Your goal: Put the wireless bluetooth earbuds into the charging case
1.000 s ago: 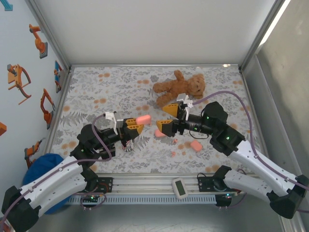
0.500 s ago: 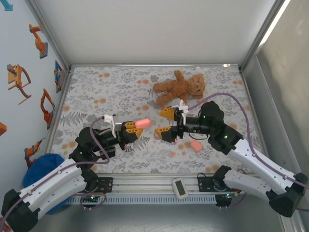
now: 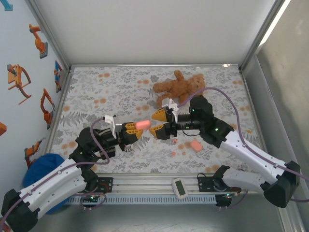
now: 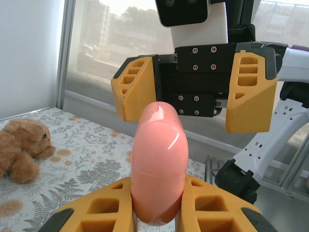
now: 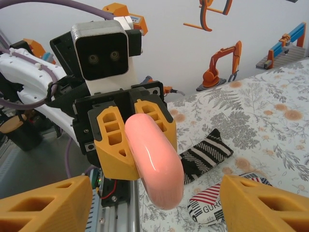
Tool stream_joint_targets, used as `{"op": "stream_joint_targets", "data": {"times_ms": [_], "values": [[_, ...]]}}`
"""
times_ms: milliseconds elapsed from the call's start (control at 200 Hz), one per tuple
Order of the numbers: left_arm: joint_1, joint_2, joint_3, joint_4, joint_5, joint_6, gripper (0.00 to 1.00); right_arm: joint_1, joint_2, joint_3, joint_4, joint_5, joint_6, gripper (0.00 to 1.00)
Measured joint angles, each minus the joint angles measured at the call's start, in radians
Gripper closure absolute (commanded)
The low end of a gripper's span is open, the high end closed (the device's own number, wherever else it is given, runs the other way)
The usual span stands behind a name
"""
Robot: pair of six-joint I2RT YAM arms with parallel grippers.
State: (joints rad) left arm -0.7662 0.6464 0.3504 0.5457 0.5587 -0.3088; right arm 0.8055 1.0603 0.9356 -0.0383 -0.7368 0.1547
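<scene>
Clamped hard with the left pincer (image 3: 137, 129) on the closed pink charging case (image 3: 143, 124), dead centre of the top view, rounded end poking out to the right. Gaping wide with the right pincer (image 3: 158, 123) just beside that end, one orange finger above, one below, touching nothing. Down on the floral bench (image 3: 96, 92), spotting two tiny pink earbuds (image 3: 175, 140) just lower right of the pincers, and a second pink case (image 3: 195, 145) right of them. Spotting too a brown teddy bear (image 3: 178, 87) at upper centre.
</scene>
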Motion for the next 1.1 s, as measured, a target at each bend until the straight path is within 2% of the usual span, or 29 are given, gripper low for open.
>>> {"op": "stream_joint_targets", "data": {"times_ms": [511,631,831,866,927,1102], "values": [[-0.01,0.016,0.0,0.008,0.018,-0.003,0.97,0.049,0.053,0.027,0.001,0.001,-0.003,0.57],[-0.013,0.021,0.0,0.012,0.024,-0.003,0.97,0.049,0.057,0.027,0.0,0.008,-0.009,0.69],[-0.013,0.025,0.0,0.024,0.035,-0.014,0.96,0.049,0.052,0.027,0.001,0.013,-0.018,0.74],[-0.013,0.028,0.0,0.027,0.037,-0.016,0.95,0.049,0.05,0.027,0.0,0.013,-0.018,0.74],[-0.013,0.033,0.0,0.037,0.04,-0.019,0.84,0.049,0.048,0.027,-0.001,0.015,-0.019,0.76],[-0.013,0.046,0.0,0.063,0.045,-0.021,0.71,0.049,0.038,0.027,-0.002,0.02,-0.021,0.77]]}}
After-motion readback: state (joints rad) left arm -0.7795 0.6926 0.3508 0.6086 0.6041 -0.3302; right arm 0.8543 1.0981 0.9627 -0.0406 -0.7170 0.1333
